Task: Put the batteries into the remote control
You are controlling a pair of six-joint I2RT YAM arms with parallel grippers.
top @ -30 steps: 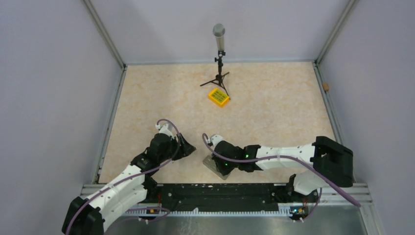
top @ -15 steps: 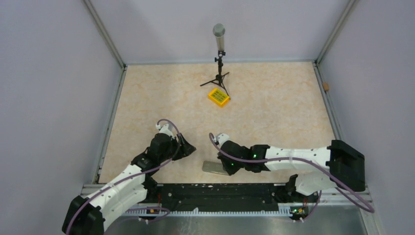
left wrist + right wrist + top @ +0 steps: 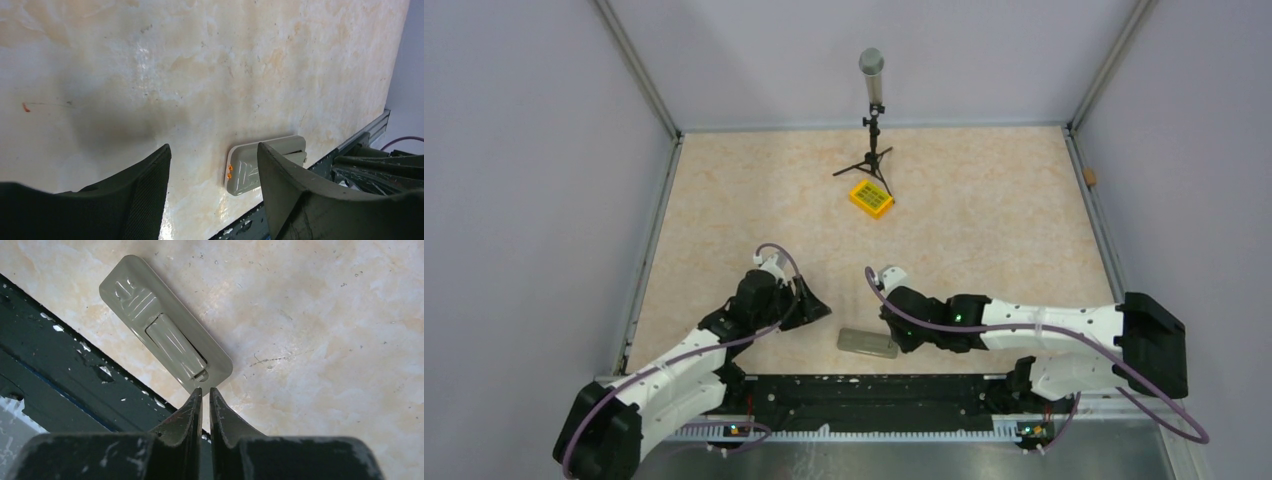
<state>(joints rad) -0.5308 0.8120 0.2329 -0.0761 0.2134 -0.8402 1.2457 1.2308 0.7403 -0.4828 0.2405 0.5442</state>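
The slim grey-white remote control (image 3: 165, 342) lies back-up, cover seemingly on; loading looks unstarted. Beside it, the right gripper (image 3: 205, 399) is pinched empty, the left gripper (image 3: 214, 149) spread.

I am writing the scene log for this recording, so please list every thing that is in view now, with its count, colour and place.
slim grey-white plastic remote control: one, grey-white, lying back up near the table's near edge, between the grippers
yellow square box with green keys: one, yellow and green, far middle, beside the tripod
grey microphone on a black tripod: one, grey and black, far edge
small brown object: one, brown, right edge; too small to identify
beige marbled table: one, beige
batteries: none visible in any view
left gripper: one, black, open, left of the remote
right gripper: one, black, shut and empty, at the remote's end
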